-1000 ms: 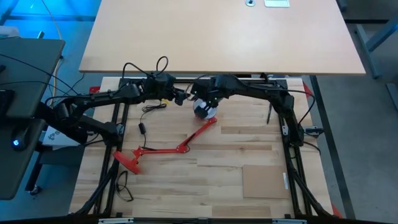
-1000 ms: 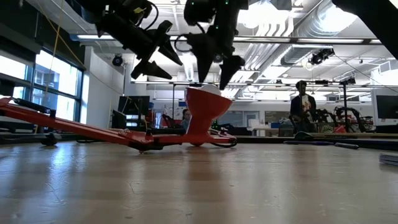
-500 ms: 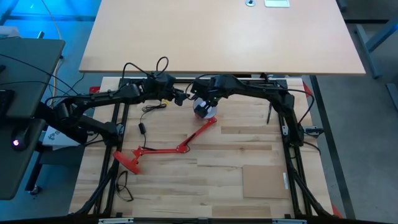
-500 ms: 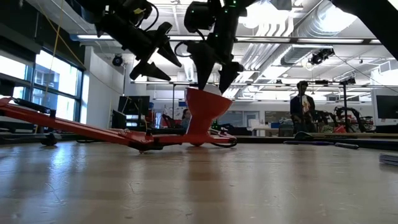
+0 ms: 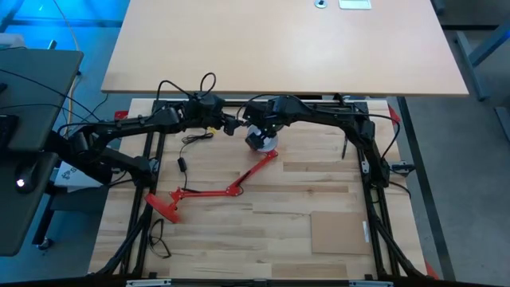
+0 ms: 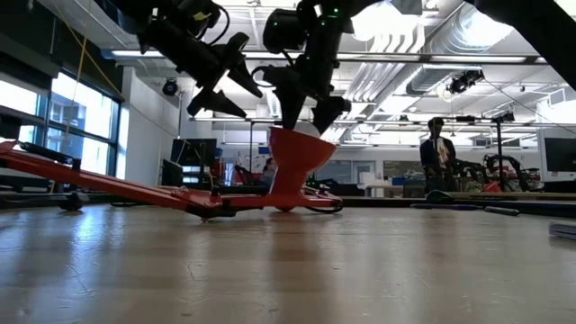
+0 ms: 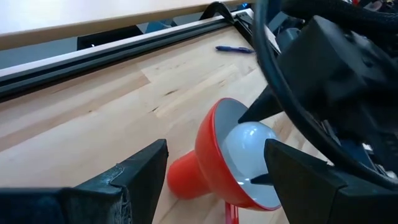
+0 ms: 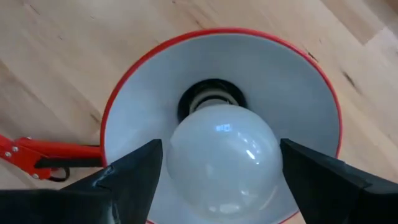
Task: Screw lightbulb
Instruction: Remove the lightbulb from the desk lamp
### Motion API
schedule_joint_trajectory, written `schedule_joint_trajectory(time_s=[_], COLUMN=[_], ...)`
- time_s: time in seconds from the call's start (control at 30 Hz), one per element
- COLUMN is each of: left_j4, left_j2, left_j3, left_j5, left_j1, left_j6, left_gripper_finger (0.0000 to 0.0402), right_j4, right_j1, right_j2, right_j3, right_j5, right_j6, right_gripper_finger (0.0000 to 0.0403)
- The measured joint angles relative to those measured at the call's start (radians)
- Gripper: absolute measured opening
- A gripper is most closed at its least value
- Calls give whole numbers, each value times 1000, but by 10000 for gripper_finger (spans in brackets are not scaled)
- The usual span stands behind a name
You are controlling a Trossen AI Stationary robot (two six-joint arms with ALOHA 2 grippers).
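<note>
A red desk lamp lies on the wooden table, its shade [image 5: 264, 147] opening upward, its arm [image 5: 231, 187] and base [image 5: 163, 206] stretching toward the near left. The white lightbulb [image 8: 224, 155] stands in the shade, its screw base in the dark socket [image 8: 211, 98]. My right gripper [image 8: 221, 155] points down over the shade, open, one finger on each side of the bulb's round glass. My left gripper [image 5: 231, 126] hangs open in the air just left of the shade, holding nothing. My right gripper comes from above with its fingers [image 8: 140, 171] at two opposite sides of the bulb's widest part [image 8: 177, 155]. Their inner edges meet the bulb's outline in the wrist view, but I cannot tell whether they touch the glass.
A black cord with a switch [image 5: 183, 163] lies left of the lamp's arm. A cardboard sheet [image 5: 339, 231] lies at the near right. A blue pen [image 7: 235, 48] rests near the far rail. A person [image 6: 436, 148] stands in the room beyond the table.
My right gripper has sunk a little toward the lamp shade, and the gap between its fingers has narrowed around the lightbulb. The lamp and the bulb have stayed where they were.
</note>
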Motion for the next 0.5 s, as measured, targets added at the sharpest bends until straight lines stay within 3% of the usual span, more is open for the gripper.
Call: schedule_joint_trajectory(time_s=[0.5], left_j4=[0], left_j2=[0], left_j3=[0], left_j5=[2], left_j1=[0], left_j6=[1], left_gripper_finger=[261], right_j4=[-22], right_j1=[-1], right_j2=[0], right_j3=[1], right_j5=[-42], right_j6=[305], right_gripper_finger=[311])
